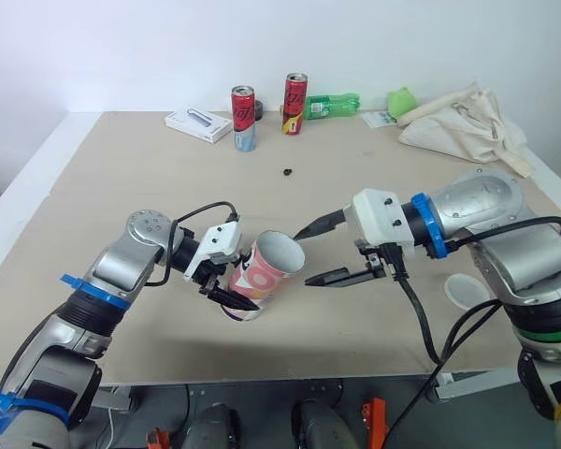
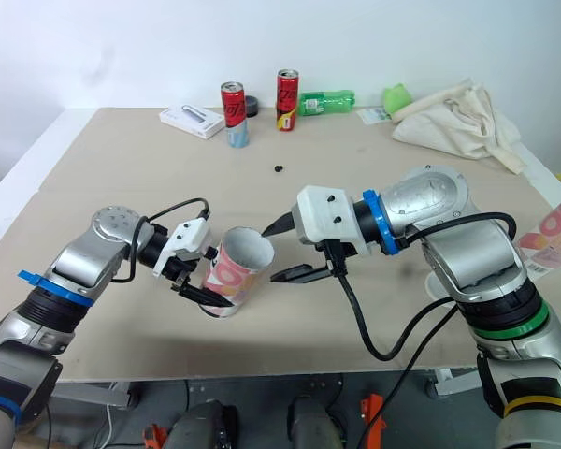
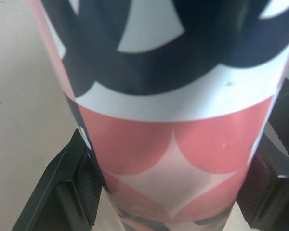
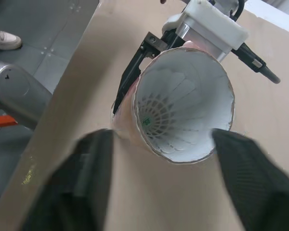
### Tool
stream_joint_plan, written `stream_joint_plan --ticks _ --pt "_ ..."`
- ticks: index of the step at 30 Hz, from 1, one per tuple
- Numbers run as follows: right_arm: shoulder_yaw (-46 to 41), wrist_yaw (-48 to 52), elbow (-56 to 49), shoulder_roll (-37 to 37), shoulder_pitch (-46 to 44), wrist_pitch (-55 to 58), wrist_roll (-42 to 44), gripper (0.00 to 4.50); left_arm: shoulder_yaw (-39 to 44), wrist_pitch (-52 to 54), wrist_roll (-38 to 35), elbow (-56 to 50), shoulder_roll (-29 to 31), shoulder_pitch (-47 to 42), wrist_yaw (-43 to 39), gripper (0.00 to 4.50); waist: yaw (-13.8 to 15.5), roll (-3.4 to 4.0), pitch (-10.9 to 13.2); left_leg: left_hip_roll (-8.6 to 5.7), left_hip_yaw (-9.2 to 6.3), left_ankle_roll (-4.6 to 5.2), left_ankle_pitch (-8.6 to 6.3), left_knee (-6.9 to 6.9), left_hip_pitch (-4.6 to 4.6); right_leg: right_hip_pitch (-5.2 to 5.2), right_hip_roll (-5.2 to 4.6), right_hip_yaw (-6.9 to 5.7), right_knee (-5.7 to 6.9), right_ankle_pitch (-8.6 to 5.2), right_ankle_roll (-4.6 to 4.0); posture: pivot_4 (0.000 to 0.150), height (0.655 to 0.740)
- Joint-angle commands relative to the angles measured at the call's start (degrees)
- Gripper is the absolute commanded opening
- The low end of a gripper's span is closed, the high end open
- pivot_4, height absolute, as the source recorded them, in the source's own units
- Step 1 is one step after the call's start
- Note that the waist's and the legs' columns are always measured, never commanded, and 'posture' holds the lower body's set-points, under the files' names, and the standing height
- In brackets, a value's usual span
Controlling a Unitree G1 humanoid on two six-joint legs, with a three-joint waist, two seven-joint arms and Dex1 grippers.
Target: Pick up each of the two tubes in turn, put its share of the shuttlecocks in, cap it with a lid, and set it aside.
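Worktop [image 1: 122, 187]: the tube [image 1: 265, 274] is near its front edge, tilted, open mouth facing the right arm.

Left gripper [image 1: 236, 297]: jaws pinch the tube low on its body.

Right gripper [image 1: 304, 255]: jaws spread and empty, just beside the mouth.

Shuttlecocks [image 4: 166, 110]: nested deep inside.

White disc [image 1: 467, 290], probably a lid, lies beside the right arm.

Judgement: more loading looks due. Hold the tube rigid at this angle and put the next shuttlecock in.

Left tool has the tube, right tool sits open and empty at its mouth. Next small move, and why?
Probably pull the right tool back toward the next shuttlecock: the tube, clamped in the left tool, already shows shuttlecocks inside but isn't full yet.
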Motion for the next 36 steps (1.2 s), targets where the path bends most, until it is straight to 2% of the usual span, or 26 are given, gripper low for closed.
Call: stream_joint_plan --ticks 1,4,6,9,12,16,23,32,36 --pt "-9.27 0.22 -0.49 -4.67 1.59 2.81 4.12 3.42 0.50 -0.50 0.67 0.15 -0.22 -0.75 0.94 3.22 0.32 0.00 0.00 0.00 -0.01 0.00 0.00 0.00 -0.01 -0.01 -0.01 -0.02 0.00 0.02 -0.03 0.150 0.7324" --pt "-16.51 -2.09 1.51 -9.77 8.64 4.51 3.75 3.42 0.74 -0.49 0.56 -0.39 0.09 -0.21 0.97 3.22 1.00 -0.05 -0.01 0.00 -0.07 0.01 -0.01 0.00 -0.04 0.00 -0.01 -0.10 -0.04 0.00 -0.06 0.150 0.7324" --pt "-20.61 -4.74 3.80 -10.71 14.64 3.74 2.45 3.42 0.81 -0.43 0.46 -0.66 0.31 0.14 1.03 3.22 0.97 -0.11 -0.04 0.00 -0.10 0.03 -0.03 -0.01 -0.08 -0.02 -0.02 -0.17 -0.07 0.05 -0.23 0.150 0.7324" --pt "-23.76 -9.12 8.97 -9.85 20.99 0.07 -0.83 3.42 0.82 -0.35 0.33 -0.77 0.49 0.33 0.98 3.22 0.94 -0.10 -0.03 0.02 -0.09 0.04 -0.04 -0.02 -0.06 -0.02 0.03 -0.14 -0.04 0.09 -0.32 0.150 0.7324" --pt "-23.92 -11.94 16.07 -8.39 22.95 -0.86 -2.26 3.42 0.61 -0.61 0.44 -0.42 0.53 0.21 0.70 3.22 0.87 -0.10 -0.03 0.04 -0.08 0.02 -0.02 -0.01 -0.01 -0.01 0.09 -0.12 -0.02 0.09 -0.27 0.150 0.7324" --pt "-18.94 -17.03 33.58 -3.99 19.29 -7.33 -9.26 3.42 0.39 -0.96 0.71 0.51 0.21 -0.69 0.25 3.22 0.76 -0.11 -0.02 0.06 -0.03 0.04 0.07 0.01 0.07 0.05 0.11 -0.10 -0.03 0.07 -0.07 0.150 0.7324" --pt "-14.18 -17.76 54.28 0.46 7.78 -15.75 -15.51 3.42 0.61 -0.83 0.67 -0.26 0.17 -0.27 0.42 3.22 0.37 0.00 0.01 0.05 0.07 0.07 0.09 -0.04 0.07 0.00 0.14 0.07 -0.02 0.20 -0.23 0.150 0.7324" --pt "-12.90 -19.04 73.74 5.08 -4.23 -22.20 -19.96 3.42 1.11 -0.27 0.70 -1.25 0.88 0.47 1.32 3.22 0.31 -0.02 0.01 0.02 0.04 0.08 0.07 -0.08 0.04 0.01 0.11 0.07 -0.06 0.22 -0.29 0.150 0.7324" --pt "-12.94 -19.31 78.84 7.68 -7.95 -23.90 -20.83 3.42 1.24 0.04 0.55 -1.58 1.05 0.64 1.50 3.22 -0.32 -0.01 0.01 0.02 0.06 0.08 0.08 -0.08 0.05 0.01 0.10 0.10 -0.04 0.24 -0.30 0.150 0.7324"
